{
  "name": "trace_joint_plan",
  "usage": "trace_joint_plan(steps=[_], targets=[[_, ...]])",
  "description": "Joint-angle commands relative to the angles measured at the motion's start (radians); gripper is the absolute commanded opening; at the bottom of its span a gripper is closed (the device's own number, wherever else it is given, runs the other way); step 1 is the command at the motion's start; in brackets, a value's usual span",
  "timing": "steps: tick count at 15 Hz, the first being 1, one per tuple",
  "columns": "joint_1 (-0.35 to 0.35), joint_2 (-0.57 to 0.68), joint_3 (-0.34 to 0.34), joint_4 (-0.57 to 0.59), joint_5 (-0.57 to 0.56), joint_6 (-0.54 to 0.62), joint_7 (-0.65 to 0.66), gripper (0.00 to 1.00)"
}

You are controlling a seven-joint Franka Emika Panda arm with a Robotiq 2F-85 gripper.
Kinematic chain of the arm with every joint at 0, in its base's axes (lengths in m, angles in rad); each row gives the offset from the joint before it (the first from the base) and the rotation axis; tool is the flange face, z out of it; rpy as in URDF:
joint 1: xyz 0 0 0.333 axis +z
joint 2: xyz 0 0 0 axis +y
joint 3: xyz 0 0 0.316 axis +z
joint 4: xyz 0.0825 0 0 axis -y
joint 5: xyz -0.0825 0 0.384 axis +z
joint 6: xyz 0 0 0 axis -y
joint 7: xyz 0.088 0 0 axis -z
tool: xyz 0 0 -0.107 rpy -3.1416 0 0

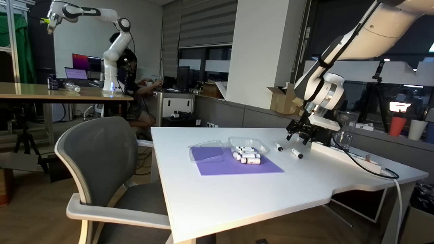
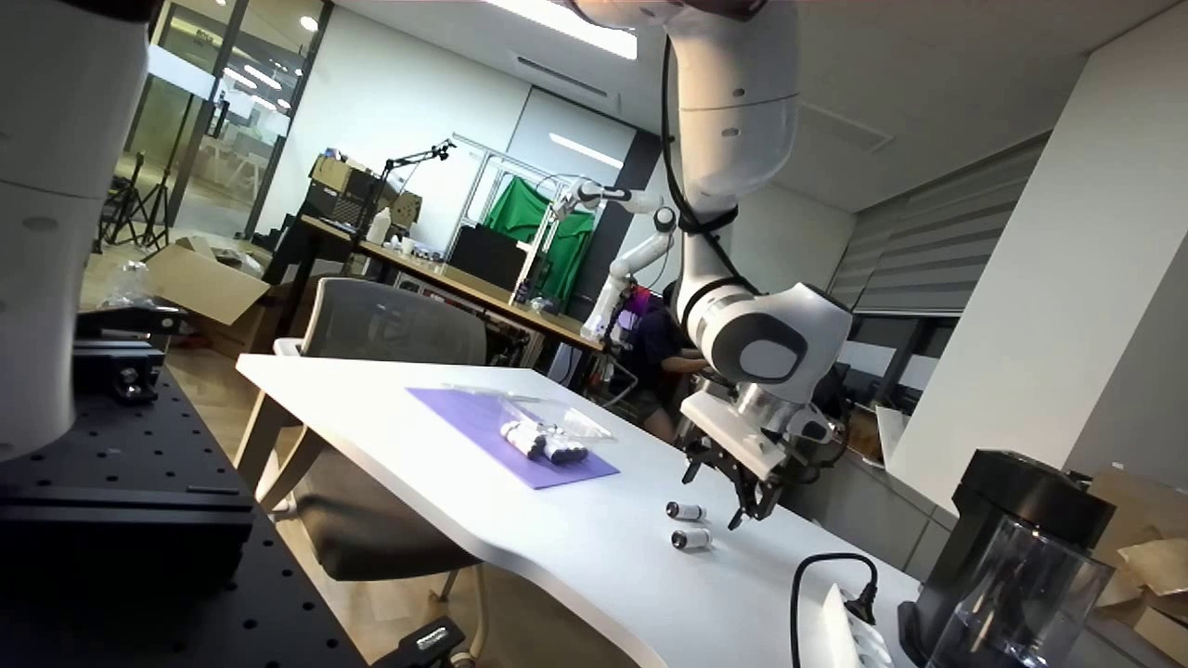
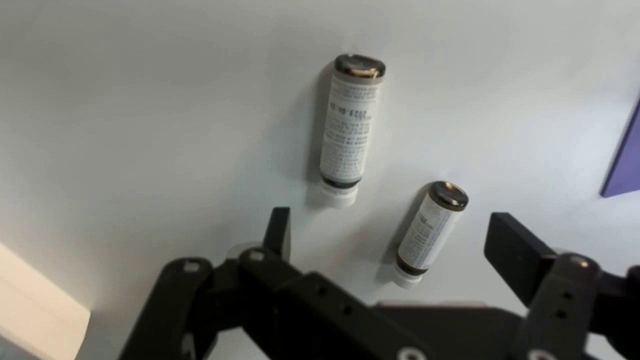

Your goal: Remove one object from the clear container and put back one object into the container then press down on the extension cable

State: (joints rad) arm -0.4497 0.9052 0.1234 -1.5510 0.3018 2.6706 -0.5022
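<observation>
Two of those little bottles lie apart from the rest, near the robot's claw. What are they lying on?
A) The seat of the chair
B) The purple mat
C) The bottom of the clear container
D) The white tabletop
D: in the wrist view the upper bottle and the lower bottle both lie on the white tabletop, while the purple mat shows only at the picture's right edge.

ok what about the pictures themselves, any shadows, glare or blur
Wrist view: soft shadows lie on the picture's left of the upper vial and lower vial, glints show on their dark ends, small label print is blurry; in an exterior view, the ceiling light burns out white and the tabletop appears tilted.
</observation>
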Motion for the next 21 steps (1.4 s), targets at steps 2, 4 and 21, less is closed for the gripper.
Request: trace_joint_plan(steps=[2, 4, 21], targets=[[-0.013, 0.093, 0.020, 0.130, 0.020, -0.054, 0.102, 1.00], [0.002, 0.105, -0.001, 0.147, 0.008, -0.042, 0.144, 1.00], [0.088, 0.152, -0.146, 0.249, -0.090, -0.224, 0.306, 1.00]])
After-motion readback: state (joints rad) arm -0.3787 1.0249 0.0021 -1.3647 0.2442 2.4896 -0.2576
